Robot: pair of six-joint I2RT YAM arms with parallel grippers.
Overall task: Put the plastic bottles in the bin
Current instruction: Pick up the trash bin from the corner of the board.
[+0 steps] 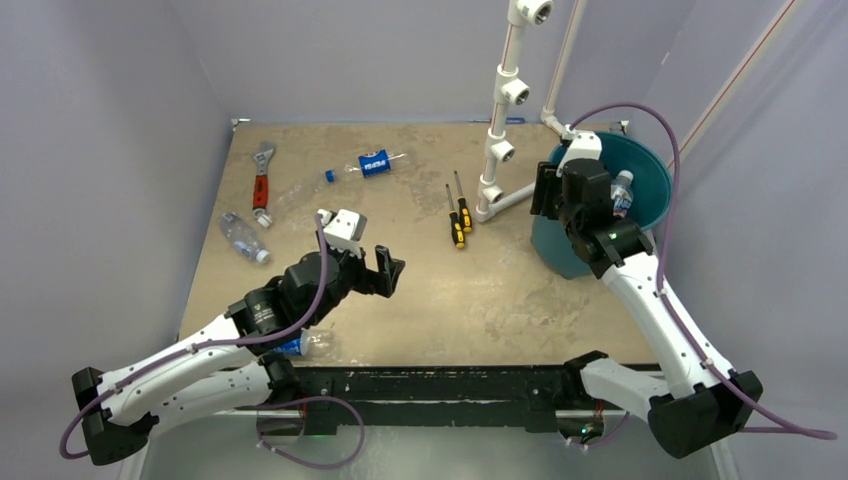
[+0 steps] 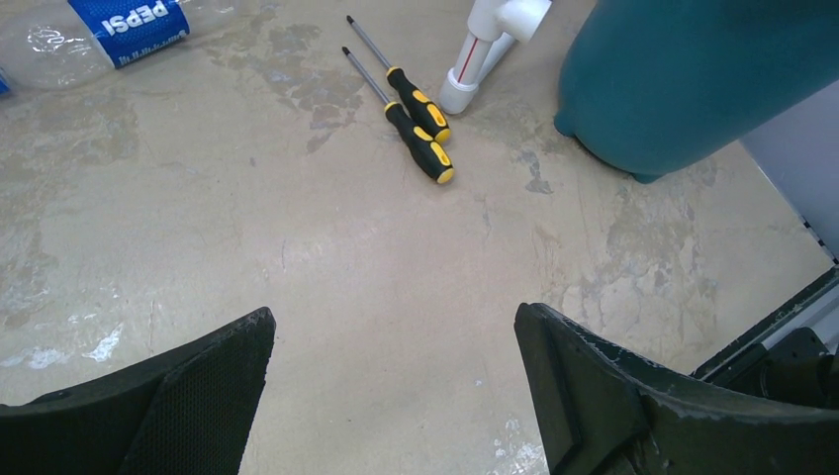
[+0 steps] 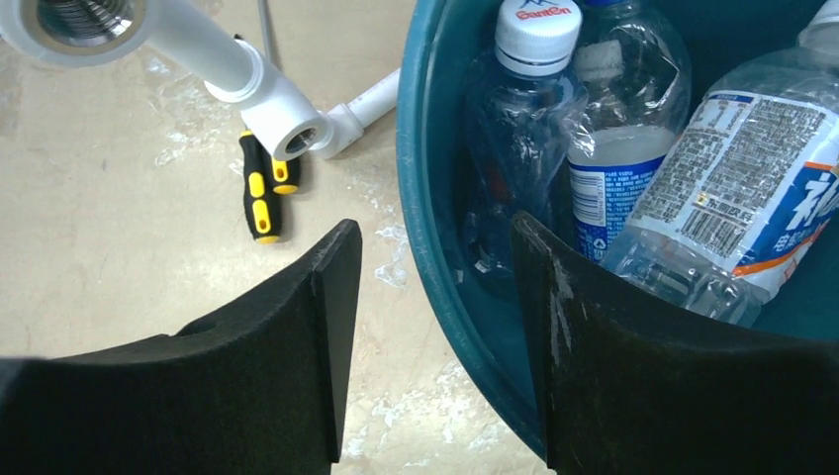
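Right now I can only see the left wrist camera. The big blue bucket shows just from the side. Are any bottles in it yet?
Observer: Yes. The right wrist camera looks down into the bin and shows at least three, one of them a white-capped bottle.
Operator: Where is the other claw?
Observer: The right gripper hangs open and empty over the bin's rim.
Operator: Are more bottles hiding from me?
Observer: Yes. The top camera shows a clear bottle lying on the table beside the red-handled wrench, outside your picture.
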